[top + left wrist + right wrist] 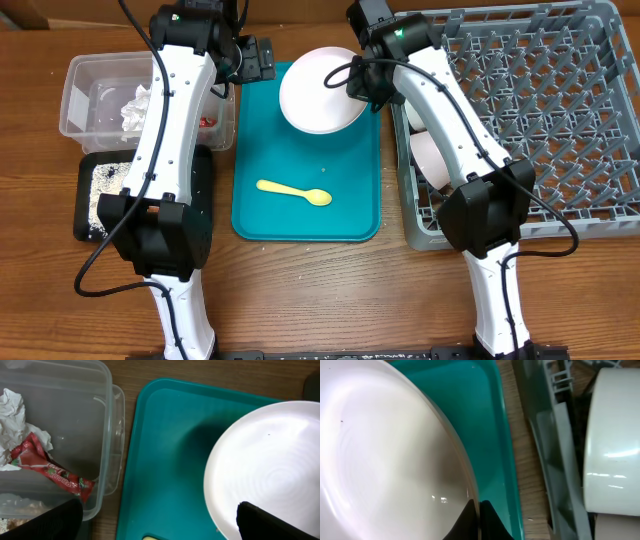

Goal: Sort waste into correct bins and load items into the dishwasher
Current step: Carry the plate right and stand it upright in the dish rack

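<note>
- The right gripper [479,516] was clenched on the rim of the plate [385,445], which spread away to the jaws' left over the teal tray [487,405].
- Step in hand, by my read: loading that plate into the rack.
- Just to the right of those jaws ran the rack [555,440] wall, with a white bowl [615,435] inside.
- The next move called for a lift, a tip onto edge, and a slot between pegs clear of the bowl.
- The left gripper [160,522] hung released and empty. Past its left finger, the tub [107,420] held the napkin [12,410] and wrapper [50,472].
- Nearer the front, the spoon [295,192] waited on the tray.
</note>
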Motion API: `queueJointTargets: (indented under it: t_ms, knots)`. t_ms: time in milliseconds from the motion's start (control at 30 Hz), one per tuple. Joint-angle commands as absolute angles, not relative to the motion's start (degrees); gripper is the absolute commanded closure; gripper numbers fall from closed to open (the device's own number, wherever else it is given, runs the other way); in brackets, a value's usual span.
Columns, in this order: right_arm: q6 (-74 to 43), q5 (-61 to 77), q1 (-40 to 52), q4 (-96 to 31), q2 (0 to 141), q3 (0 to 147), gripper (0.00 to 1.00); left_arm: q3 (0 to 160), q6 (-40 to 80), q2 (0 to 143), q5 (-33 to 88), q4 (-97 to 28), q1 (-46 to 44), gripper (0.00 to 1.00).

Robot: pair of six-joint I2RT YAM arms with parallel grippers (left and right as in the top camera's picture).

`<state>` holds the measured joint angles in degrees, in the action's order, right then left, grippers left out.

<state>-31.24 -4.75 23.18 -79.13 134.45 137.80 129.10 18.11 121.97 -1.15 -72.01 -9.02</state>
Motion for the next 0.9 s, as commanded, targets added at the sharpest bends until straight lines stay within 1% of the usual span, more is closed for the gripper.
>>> queueJointTargets:
  t_ms: [0, 133, 267, 333, 567, 633, 767, 867]
  knots:
    - [-30.98, -5.52, 21.17, -79.29, 130.28, 139.92, 0.96, 129.47, 18.44, 121.82, -1.67, -71.92, -9.34, 0.00]
    - [-30.70, -5.52, 19.81, -79.40, 126.78, 139.92, 0.96, 129.47, 18.44, 121.82, -1.67, -71.92, -9.34, 0.00]
    - [-27.46, -5.87, 18.63, -79.37, 122.83, 139.92, 0.96, 129.47, 18.44, 121.82, -1.67, -71.92, -9.34, 0.00]
    - [-26.50, -8.43, 17.78, -79.94, 120.92, 139.92, 0.96, 129.47, 18.44, 121.82, -1.67, -71.92, -9.34, 0.00]
    - [-26.52, -39.92, 14.52, -84.86, 118.41, 139.90, 0.96, 129.47, 18.44, 121.82, -1.67, -71.92, -9.34, 0.00]
    - [-26.24, -46.74, 13.89, -85.38, 118.52, 139.90, 0.96, 129.47, 18.44, 121.82, -1.67, -71.92, -9.34, 0.00]
    - [-23.46, -53.69, 12.86, -84.97, 118.52, 139.90, 0.96, 129.47, 18.44, 121.82, -1.67, -71.92, -9.34, 0.00]
    - [-20.88, -54.78, 11.73, -83.66, 118.52, 139.90, 0.96, 129.47, 18.44, 121.82, -1.67, -71.92, -9.34, 0.00]
